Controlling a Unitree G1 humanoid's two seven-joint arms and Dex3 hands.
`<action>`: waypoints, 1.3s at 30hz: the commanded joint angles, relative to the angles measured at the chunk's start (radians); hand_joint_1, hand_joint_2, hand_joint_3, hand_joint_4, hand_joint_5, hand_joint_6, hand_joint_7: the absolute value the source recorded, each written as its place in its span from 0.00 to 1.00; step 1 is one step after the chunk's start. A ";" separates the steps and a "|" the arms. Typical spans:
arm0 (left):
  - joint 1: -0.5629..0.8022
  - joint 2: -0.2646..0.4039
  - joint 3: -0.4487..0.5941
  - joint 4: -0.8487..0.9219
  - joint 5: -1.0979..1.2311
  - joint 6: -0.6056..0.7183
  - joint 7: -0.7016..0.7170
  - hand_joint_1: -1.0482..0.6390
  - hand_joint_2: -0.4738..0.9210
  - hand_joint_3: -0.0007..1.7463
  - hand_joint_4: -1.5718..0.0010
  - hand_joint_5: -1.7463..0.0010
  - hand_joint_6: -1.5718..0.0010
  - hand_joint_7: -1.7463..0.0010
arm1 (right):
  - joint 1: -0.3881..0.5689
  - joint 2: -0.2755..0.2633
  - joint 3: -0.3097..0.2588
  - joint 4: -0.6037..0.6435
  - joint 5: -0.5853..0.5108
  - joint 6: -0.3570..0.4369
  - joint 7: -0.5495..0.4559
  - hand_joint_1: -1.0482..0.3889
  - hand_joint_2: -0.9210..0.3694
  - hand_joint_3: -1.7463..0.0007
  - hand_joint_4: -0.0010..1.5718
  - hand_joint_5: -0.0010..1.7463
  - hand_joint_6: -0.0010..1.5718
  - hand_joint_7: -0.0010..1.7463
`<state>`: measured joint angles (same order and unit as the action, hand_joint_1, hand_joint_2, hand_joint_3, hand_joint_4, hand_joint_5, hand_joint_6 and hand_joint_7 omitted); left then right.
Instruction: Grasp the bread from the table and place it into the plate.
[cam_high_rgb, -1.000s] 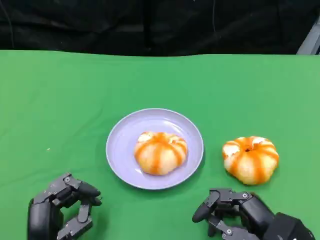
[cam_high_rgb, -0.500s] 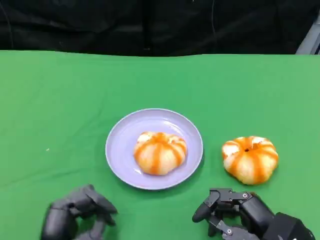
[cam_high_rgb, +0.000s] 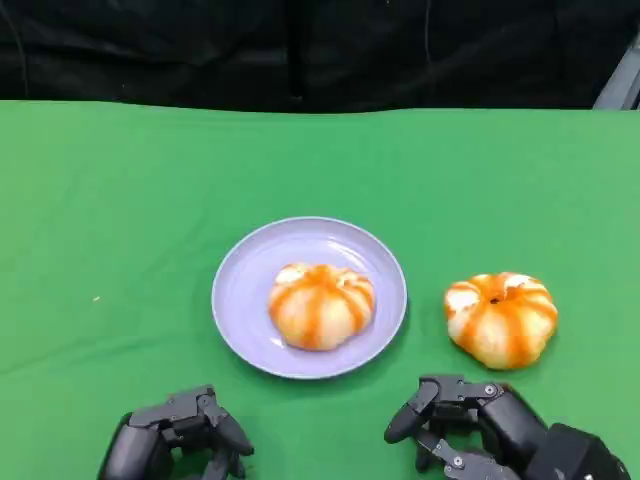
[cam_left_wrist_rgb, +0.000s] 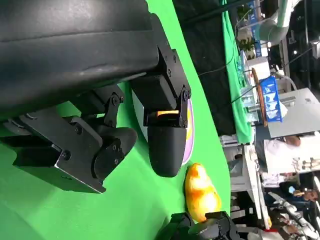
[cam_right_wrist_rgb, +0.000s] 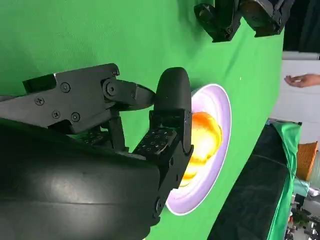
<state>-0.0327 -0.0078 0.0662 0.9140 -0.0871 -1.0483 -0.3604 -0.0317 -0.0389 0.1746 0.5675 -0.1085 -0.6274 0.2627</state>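
Both robot hands hover low over the green cloth surface (cam_high_rgb: 120, 200), holding nothing: the left robot hand (cam_high_rgb: 180, 440) has its fingers curled in, the right robot hand (cam_high_rgb: 460, 435) has its fingers curled in too.

Light over my table (cam_high_rgb: 120, 200) is bright, even and soft, from above; the green cloth reads flat with no hot spots. The plate (cam_high_rgb: 245, 290) throws only a thin, faint shadow along its near rim, and the bread on the cloth (cam_high_rgb: 500, 318) has a small dark shadow under it. The backdrop (cam_high_rgb: 300, 50) behind stays near black, detail lost. Head view is sharp in the middle, a bit soft low down at my left hand (cam_high_rgb: 175, 440). Left wrist view: my own shell (cam_left_wrist_rgb: 75, 45) is close, with a dull grey sheen; the far room is readably exposed, with clear colours. Right wrist view: the bread on the plate (cam_right_wrist_rgb: 204, 137) glows oversaturated, with a blown white patch at the frame edge.
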 joint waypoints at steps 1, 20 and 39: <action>0.009 0.018 -0.002 -0.010 -0.010 0.008 -0.007 0.66 0.69 0.65 0.41 0.17 0.36 0.34 | 0.000 -0.009 -0.003 0.002 0.007 -0.010 -0.005 0.64 0.00 0.73 0.43 0.85 0.51 0.55; -0.008 0.035 0.014 -0.015 -0.020 0.005 0.005 0.66 0.70 0.65 0.41 0.18 0.38 0.33 | 0.003 -0.005 -0.004 0.008 0.017 -0.007 0.005 0.64 0.00 0.73 0.42 0.86 0.51 0.55; -0.021 0.043 0.026 0.004 -0.025 -0.005 0.001 0.67 0.69 0.67 0.40 0.18 0.37 0.34 | 0.002 -0.006 -0.006 0.018 0.012 -0.014 0.000 0.64 0.00 0.73 0.42 0.87 0.51 0.56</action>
<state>-0.0512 0.0156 0.0840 0.9076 -0.1074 -1.0430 -0.3646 -0.0316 -0.0381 0.1743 0.5771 -0.1074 -0.6295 0.2674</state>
